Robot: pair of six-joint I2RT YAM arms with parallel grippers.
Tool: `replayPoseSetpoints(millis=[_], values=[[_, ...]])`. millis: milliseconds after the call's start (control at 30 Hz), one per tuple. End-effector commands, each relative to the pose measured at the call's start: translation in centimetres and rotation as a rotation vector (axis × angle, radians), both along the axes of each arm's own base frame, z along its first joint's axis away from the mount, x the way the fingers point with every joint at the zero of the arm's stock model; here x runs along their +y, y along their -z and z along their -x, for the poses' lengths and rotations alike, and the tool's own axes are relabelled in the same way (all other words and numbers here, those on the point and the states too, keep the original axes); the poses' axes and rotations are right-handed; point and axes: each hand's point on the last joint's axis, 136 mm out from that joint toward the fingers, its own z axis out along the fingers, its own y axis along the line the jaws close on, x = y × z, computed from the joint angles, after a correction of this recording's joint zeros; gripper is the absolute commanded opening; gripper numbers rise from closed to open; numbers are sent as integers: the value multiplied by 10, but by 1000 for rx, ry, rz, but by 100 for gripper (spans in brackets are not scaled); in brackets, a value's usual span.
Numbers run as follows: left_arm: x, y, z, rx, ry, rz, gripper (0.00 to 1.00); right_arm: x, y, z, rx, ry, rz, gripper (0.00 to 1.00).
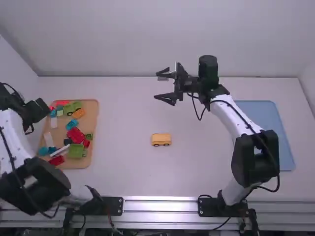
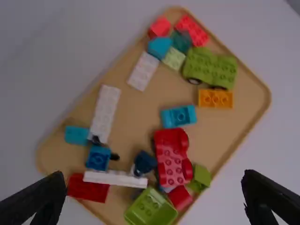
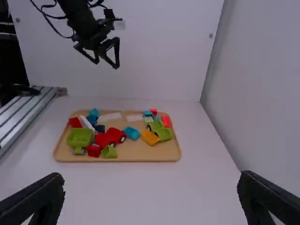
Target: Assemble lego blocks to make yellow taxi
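Currently in hand: the step looks like fetching a part for the taxi, with nothing yet built on the yellow wheeled base [image 1: 161, 141].
Wheeled base: it sits upright on the bench [image 1: 123, 172], near the middle, well apart from both trays; its wheels show on the near side.
Left gripper [image 2: 153, 177]: above the tan tray [image 2: 133, 105] at the left; its fingers are spread wide with nothing between them.
Right gripper [image 1: 157, 86]: out over the far middle, beyond the base; its fingers are also wide apart and empty.
Likely next part: the yellow-orange brick [image 2: 215, 98] in the tray, close to the green wheeled piece [image 2: 211, 68] and the blue brick [image 2: 179, 116].
Next move: the left fingers would need to line up with that brick's straight sides, come down without nudging its neighbours, close squarely and lift. The studs must then meet the base level, perhaps with the right fingers steadying it.
Blocks: smooth, hard plastic by the look of it, boxy, with round studs; the white bricks [image 2: 104, 112] are long and slim, the red car piece [image 2: 171, 157] bulges at the wheels.
Surfaces: the tan tray is flat, with rounded corners and a thin rim; the blue tray [image 1: 268, 123] stands at the right; the bench is plain, pale and matt.
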Motion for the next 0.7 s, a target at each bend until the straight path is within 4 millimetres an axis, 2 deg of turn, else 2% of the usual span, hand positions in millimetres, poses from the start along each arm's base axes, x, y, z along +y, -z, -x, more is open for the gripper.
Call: replayPoseSetpoints(millis=[0, 100, 233, 367, 467, 533, 567, 633, 667], values=[[-8, 10, -27, 13, 109, 72, 99, 6, -21, -4, -69, 53, 6, 99], [-12, 18, -46, 85, 175, 106, 99, 11, -18, -7, -72, 82, 19, 99], [-26, 11, -80, 80, 269, 81, 99, 16, -18, -3, -72, 70, 19, 99], [-41, 9, -113, 122, 336, -44, 99, 14, -18, -4, -70, 74, 19, 99], [-62, 20, -130, 186, 505, -108, 99, 14, -16, -4, -59, 74, 24, 99], [-69, 30, -142, 197, 547, -107, 99, 13, -14, -4, -48, 75, 29, 99], [-69, 33, -145, 199, 556, -109, 99, 12, -14, -5, -45, 78, 31, 99], [-65, 51, -155, 216, 595, -114, 99, 9, -11, -6, -25, 85, 38, 99], [-65, 52, -155, 217, 601, -113, 99, 9, -11, -6, -24, 85, 38, 99]])
